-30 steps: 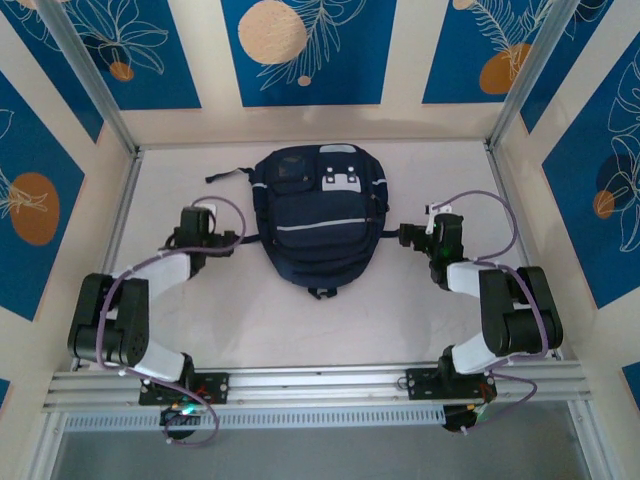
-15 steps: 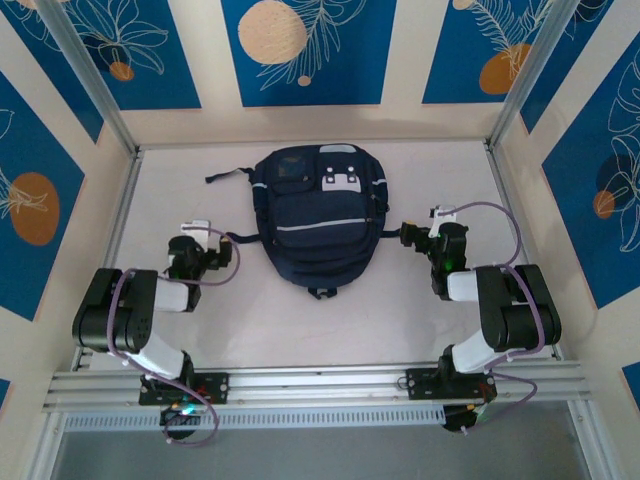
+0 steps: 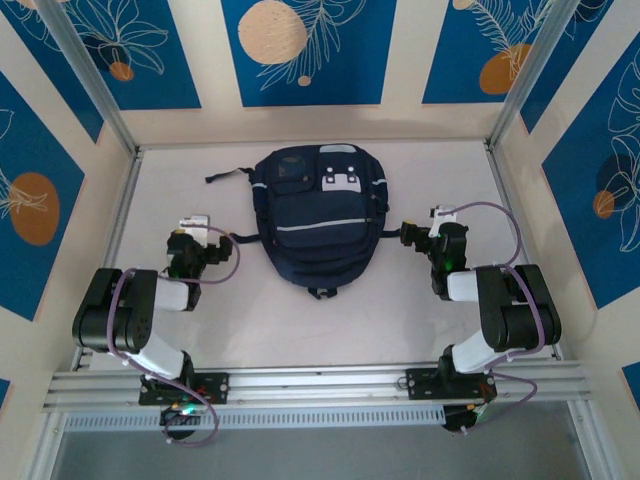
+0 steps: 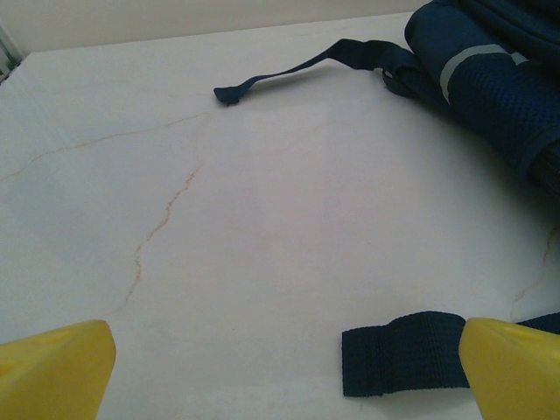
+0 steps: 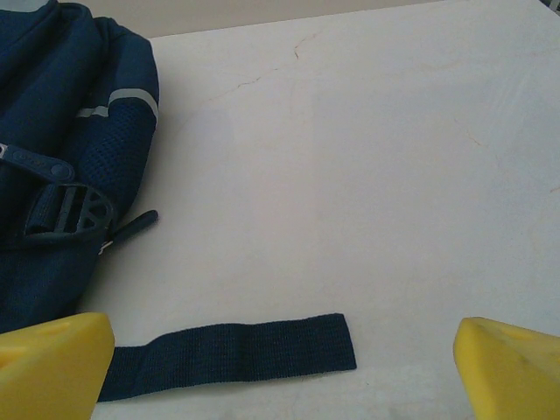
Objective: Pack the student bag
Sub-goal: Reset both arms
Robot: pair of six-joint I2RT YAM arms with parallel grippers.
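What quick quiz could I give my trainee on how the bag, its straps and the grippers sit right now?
1. True or false: the left gripper is clamped shut.
2. Where is the student bag? A) flat on the table, between the two arms; B) lifted clear of the surface; C) hanging over the near edge.
3. Fill in: in the right wrist view, the strap end lies flat on the ____.
Key: 1 false, its jaws stand open and hold nothing. 2 A. 3 table.
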